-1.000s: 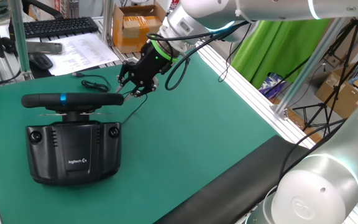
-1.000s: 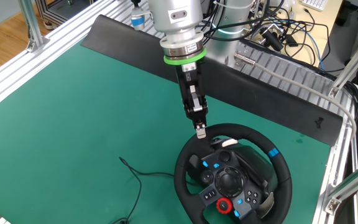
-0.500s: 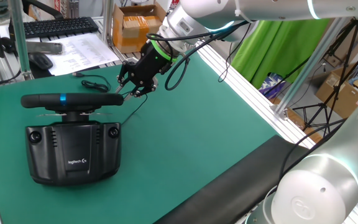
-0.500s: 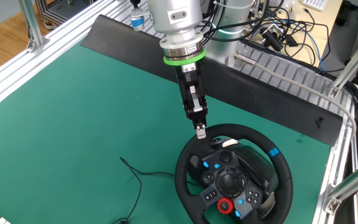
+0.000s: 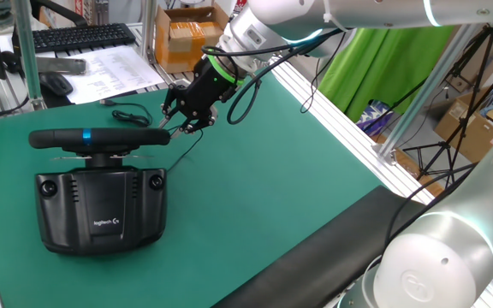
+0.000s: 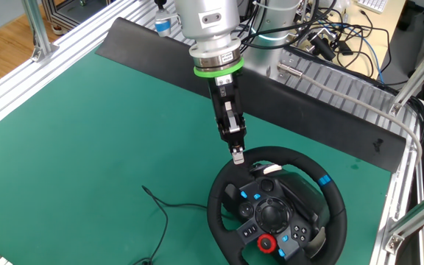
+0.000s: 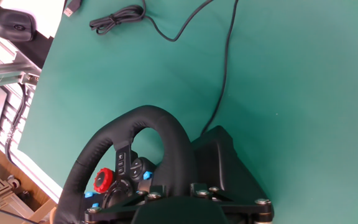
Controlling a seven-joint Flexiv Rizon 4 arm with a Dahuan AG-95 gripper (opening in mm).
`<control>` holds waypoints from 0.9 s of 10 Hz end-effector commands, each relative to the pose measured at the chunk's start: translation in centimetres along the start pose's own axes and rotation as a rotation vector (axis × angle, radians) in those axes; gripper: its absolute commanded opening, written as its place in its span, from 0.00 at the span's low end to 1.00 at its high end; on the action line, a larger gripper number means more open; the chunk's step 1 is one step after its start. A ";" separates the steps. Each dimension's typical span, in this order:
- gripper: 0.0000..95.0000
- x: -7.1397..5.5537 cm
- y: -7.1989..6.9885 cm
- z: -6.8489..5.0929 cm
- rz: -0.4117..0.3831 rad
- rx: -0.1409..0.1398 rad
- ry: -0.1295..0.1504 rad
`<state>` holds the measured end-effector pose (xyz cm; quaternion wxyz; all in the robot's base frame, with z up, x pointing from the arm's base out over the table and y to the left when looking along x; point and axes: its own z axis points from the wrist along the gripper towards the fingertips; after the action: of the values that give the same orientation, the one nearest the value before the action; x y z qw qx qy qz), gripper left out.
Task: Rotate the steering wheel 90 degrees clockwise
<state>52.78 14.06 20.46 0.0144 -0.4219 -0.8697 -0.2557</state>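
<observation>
The steering wheel is sitting on its base on the green mat. The gripper is pinching the rim's upper-left edge, jaws narrowly parted around it. The blue stripe is sitting upper right; whether rotation remains cannot be judged.

Bright even light, soft shadows, all views sharp.
</observation>
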 end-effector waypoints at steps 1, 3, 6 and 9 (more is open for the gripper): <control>0.20 0.0 -0.1 0.1 -0.001 0.001 0.001; 0.20 0.0 -0.1 0.1 -0.001 0.001 0.001; 0.20 0.0 -0.1 0.1 -0.001 0.001 0.001; 0.60 -0.3 -0.1 0.9 0.013 -0.012 0.007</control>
<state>52.76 14.15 19.97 0.0174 -0.4252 -0.8662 -0.2620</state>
